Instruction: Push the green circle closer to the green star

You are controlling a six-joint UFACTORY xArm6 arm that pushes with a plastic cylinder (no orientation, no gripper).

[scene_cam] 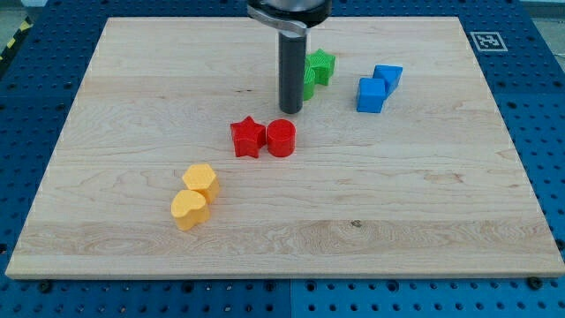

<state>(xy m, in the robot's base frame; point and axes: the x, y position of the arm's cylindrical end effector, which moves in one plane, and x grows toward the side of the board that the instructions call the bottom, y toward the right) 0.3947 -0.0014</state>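
One dark rod's tip (290,110) holds nothing, having no jaws, near the board's middle just beside the small green plastic circle (308,87), itself touching the green plastic star (321,66). Light and slippery, the circle likely wants a centred push.

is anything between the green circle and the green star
Nothing visible does. The green star sits right beside a green piece that my rod mostly hides, probably the green circle. My tip rests at that piece's left edge.
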